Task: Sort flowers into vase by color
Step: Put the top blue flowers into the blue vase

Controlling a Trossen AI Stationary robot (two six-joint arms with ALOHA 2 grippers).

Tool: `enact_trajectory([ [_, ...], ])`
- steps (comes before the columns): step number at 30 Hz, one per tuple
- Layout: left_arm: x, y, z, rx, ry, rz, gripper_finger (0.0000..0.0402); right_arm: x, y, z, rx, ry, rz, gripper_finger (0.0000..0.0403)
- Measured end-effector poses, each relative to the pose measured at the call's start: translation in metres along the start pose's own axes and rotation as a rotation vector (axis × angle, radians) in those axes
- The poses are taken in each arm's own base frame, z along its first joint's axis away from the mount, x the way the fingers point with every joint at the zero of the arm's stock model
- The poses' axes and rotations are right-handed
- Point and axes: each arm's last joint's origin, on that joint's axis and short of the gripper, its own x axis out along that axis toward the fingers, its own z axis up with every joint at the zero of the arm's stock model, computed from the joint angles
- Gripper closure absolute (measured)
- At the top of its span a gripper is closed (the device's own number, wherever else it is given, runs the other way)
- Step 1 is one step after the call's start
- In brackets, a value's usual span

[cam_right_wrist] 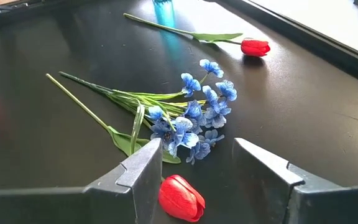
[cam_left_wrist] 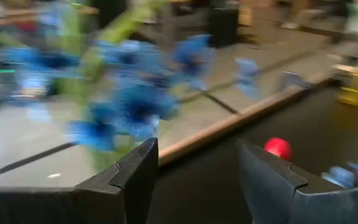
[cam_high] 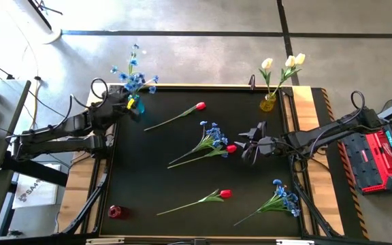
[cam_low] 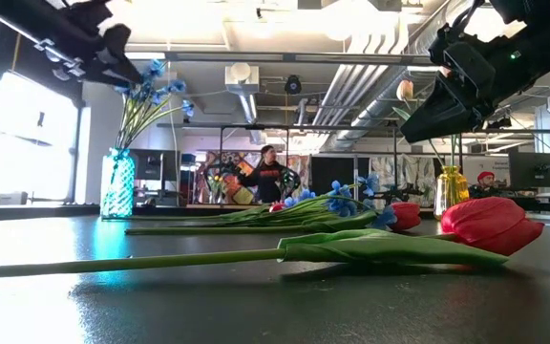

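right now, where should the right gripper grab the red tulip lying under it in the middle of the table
Grip the thin green stem just behind the red head, not the bulb. The tulip lies flat, its stem running toward the table's left beside the blue spray, so come straight down from above with the open right gripper, fingers across the stem, on the side away from the blossoms.

Open workshop: exposed ceiling ducts (cam_low: 246,91), concrete floor (cam_high: 203,17)

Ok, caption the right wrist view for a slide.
Open right hand poised over a red tulip beside a blue spray.
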Motion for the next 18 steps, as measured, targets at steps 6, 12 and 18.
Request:
enact_trajectory([
  [6, -0.003, -0.026, -0.004, 0.065, 0.041, -0.32, 0.0223, 0.0, -0.001, 0.0, 0.035, -0.014, -0.027, 0.0217],
  [12, -0.013, -0.057, -0.008, 0.124, 0.041, -0.525, 0.0249, 0.0, -0.001, 0.002, 0.059, -0.038, -0.043, 0.0217],
  [18, -0.022, -0.086, -0.016, 0.178, 0.043, -0.642, 0.0262, 0.0, 0.0, 0.004, 0.087, -0.049, -0.027, 0.0217],
])
